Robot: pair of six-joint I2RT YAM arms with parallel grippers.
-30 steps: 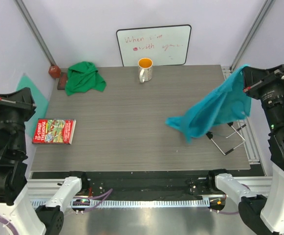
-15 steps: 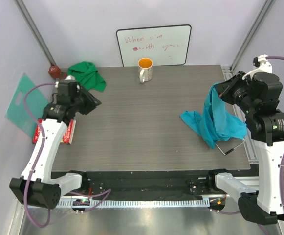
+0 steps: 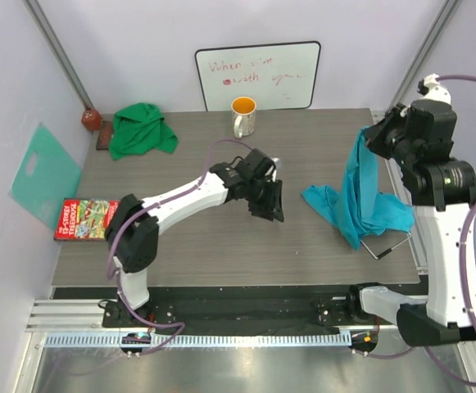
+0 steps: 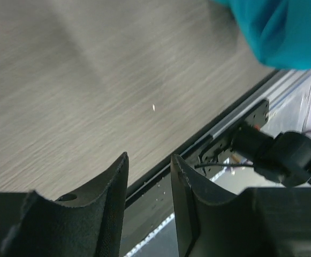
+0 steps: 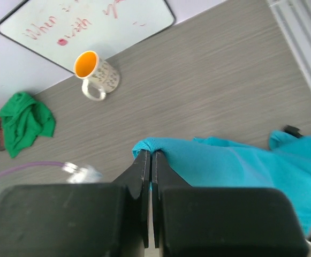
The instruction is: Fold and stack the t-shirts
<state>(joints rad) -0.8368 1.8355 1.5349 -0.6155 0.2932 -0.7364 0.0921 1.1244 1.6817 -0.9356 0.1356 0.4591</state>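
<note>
The turquoise t-shirt (image 3: pixel 360 201) hangs from my right gripper (image 3: pixel 372 141) at the right of the table, its lower part resting on the tabletop. In the right wrist view the gripper (image 5: pixel 151 154) is shut on a bunched fold of that t-shirt (image 5: pixel 241 166). My left gripper (image 3: pixel 272 209) reaches over the middle of the table, left of the turquoise cloth and apart from it. It is open (image 4: pixel 149 161) with nothing between its fingers, and a corner of turquoise cloth (image 4: pixel 283 32) shows beyond it. The green t-shirt (image 3: pixel 142 129) lies crumpled at the back left (image 5: pixel 24 126).
A white mug (image 3: pixel 243 116) with an orange inside stands at the back centre before a whiteboard (image 3: pixel 258 75). A book (image 3: pixel 90 219) lies at the left edge, beside a mint plastic sheet (image 3: pixel 45 168). A wire rack (image 3: pixel 389 241) pokes out under the turquoise cloth.
My left arm has swung from the left side to the middle of the table, and its jaws have opened. The right gripper has moved down and slightly inward, still holding the turquoise t-shirt.
</note>
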